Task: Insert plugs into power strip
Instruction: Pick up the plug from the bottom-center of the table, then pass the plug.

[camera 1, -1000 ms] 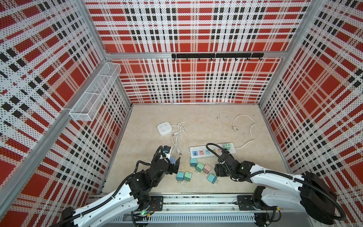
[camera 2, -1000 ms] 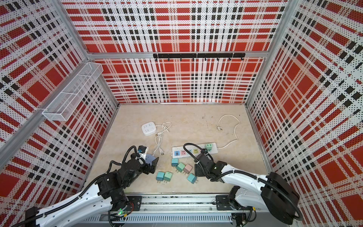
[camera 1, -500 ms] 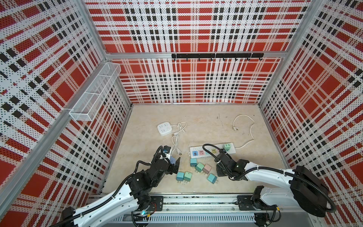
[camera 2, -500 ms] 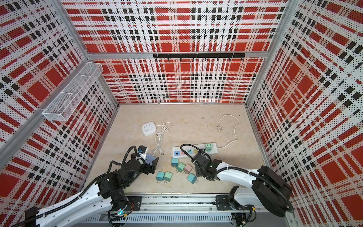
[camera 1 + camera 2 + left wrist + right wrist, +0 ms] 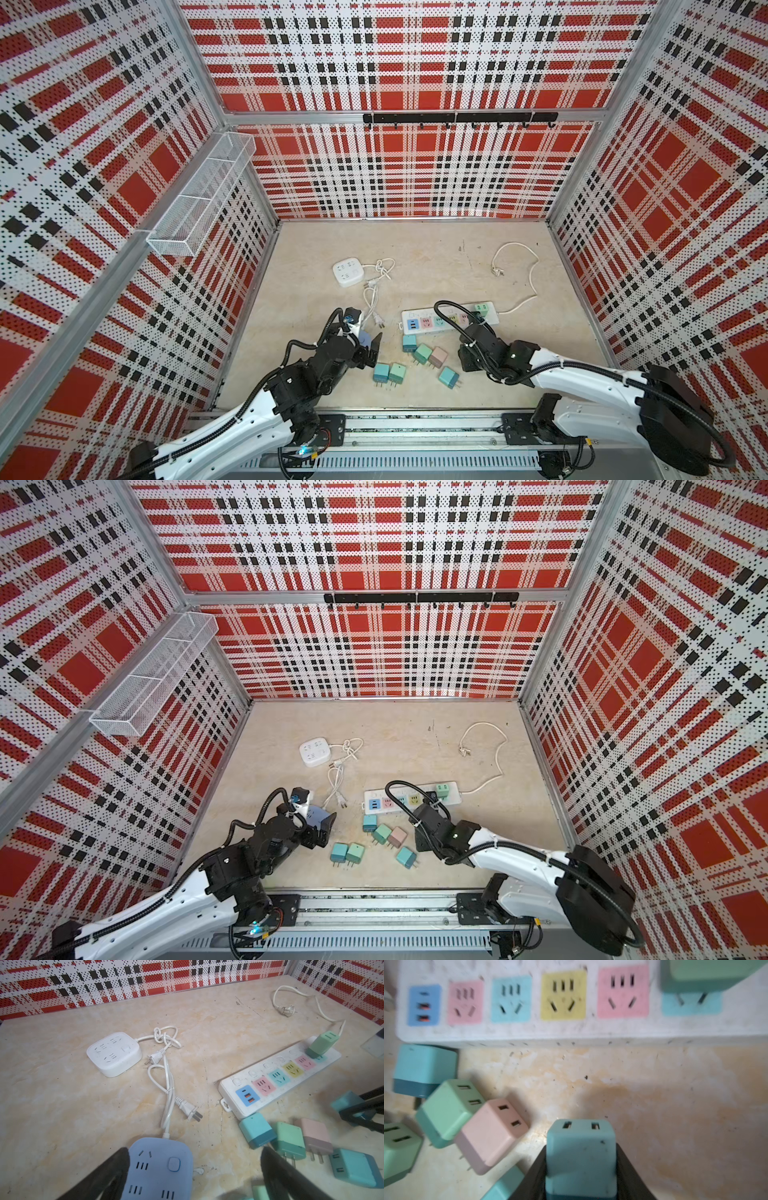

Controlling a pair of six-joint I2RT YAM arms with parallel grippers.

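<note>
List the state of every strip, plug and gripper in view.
Long white power strip with coloured sockets: one socket filled, four free.
Mint green cube plug: plugged into its end socket.
Right gripper: shut.
Teal cube plug: held in it, unplugged.
Left gripper: open, empty.
Pale pink cube plug: loose on table.
Five other teal and green plugs: loose on table.
White and blue square power strips: sockets empty.

White socket hub point(image 5: 114, 1053), knotted cord point(image 5: 166, 1035), seemingly 3-compartment wire basket point(image 5: 195, 208)

Light: bright, even, diffuse, from above; only soft, faint shadows on the desk point(image 5: 415, 257). Both top views sharp, plaid walls point(image 5: 415, 174) bowed toward the edges. Left wrist view crisp; right wrist view soft, plugs point(image 5: 492, 1134) blurred.
</note>
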